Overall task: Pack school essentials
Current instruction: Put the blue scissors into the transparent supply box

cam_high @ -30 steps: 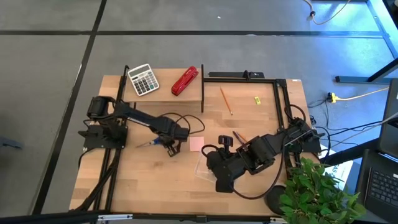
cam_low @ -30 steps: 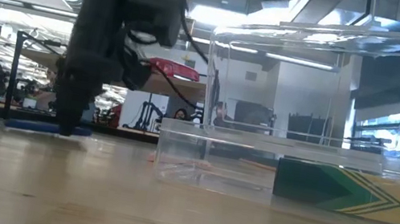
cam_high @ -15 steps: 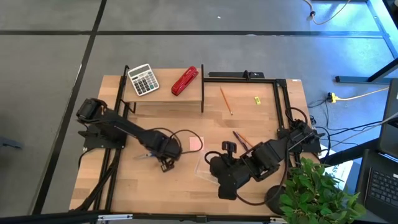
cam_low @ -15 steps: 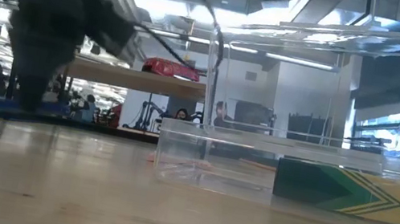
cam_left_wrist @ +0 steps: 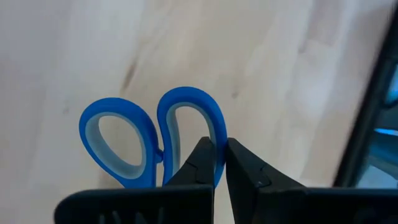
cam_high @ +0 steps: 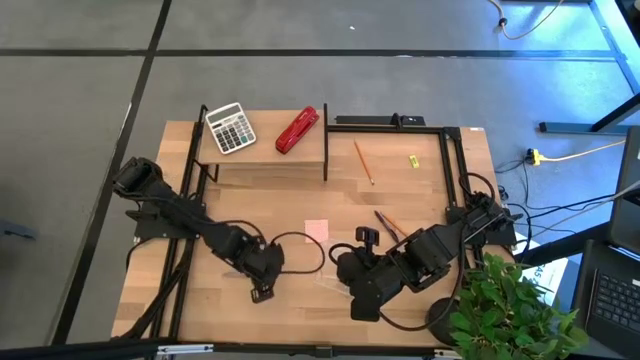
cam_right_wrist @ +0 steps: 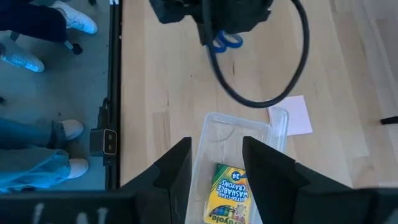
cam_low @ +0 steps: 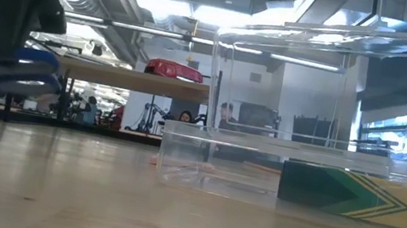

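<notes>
Across the middle of the overhead frame lay a light wooden table [cam_high: 300,300], with the left arm reaching in from the left edge and the right arm from the lower right. The left gripper [cam_high: 258,277] hung in the lower centre-left of that frame, its jaws pinched nearly closed on one loop of the blue-handled scissors [cam_left_wrist: 152,140]; the wrist view showed the two dark fingers clamped on the rim of the right-hand blue loop, and the table-level view showed the blue handles [cam_low: 3,72] lifted clear of the wood at the left edge. The right gripper [cam_right_wrist: 214,155] hovered with its fingers spread apart and nothing between them, high above a clear plastic box [cam_right_wrist: 239,140] that sat near the overhead frame's centre, beside the pink sticky-note pad [cam_high: 317,231]. The step in hand looked to be carrying the scissors to that box. Doing it well would likely mean keeping the thin grip firm, since a hold on one loop could let the blades swing, and bringing them over the box's open top before releasing, while the right arm stayed out of the way. Two thin orange pencils, one [cam_high: 364,162] in the upper centre and one [cam_high: 386,220] near the right arm, and a tiny yellow piece [cam_high: 413,161] were lying loose. A white-grey calculator [cam_high: 230,128] and a red stapler [cam_high: 297,130] sat on a raised shelf at upper left. Inside the box lay a green and yellow crayon pack [cam_right_wrist: 230,193]; its label appeared to read "Crayola", with "Crayons" and "24".
</notes>
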